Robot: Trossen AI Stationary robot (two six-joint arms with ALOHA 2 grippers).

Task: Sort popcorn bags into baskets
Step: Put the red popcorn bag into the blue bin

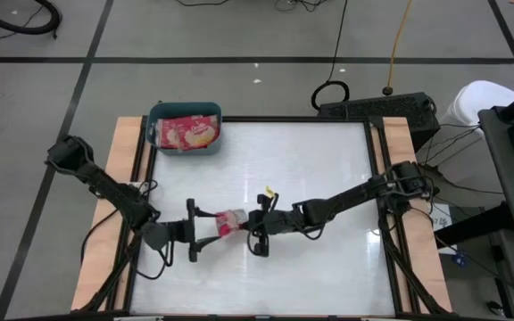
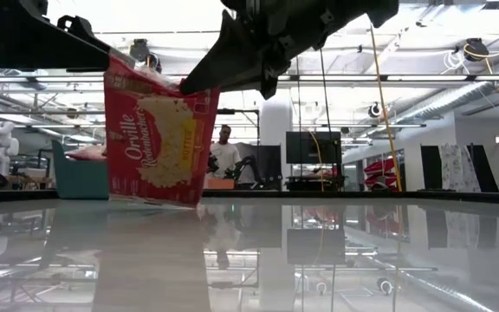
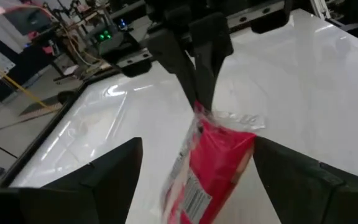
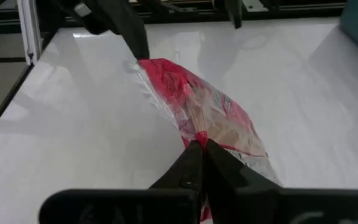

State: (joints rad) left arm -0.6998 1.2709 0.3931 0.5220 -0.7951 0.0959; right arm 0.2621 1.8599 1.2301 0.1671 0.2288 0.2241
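Pinched only at one edge by the right gripper [image 4: 199,149], with the left gripper [image 3: 194,171] spread wide around it, the popcorn bag [image 2: 157,143] could be dropped short of the basket [image 1: 186,131].

White glossy table [image 1: 328,259]; teal basket [image 1: 186,148] at far-left corner.

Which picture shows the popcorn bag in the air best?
The low view: the popcorn bag hangs clear of the table, its printed front facing us. The right gripper pinches its edge; the open left gripper straddles it. The high view shows it tiny; both wrist views show it crumpled, edge-on.
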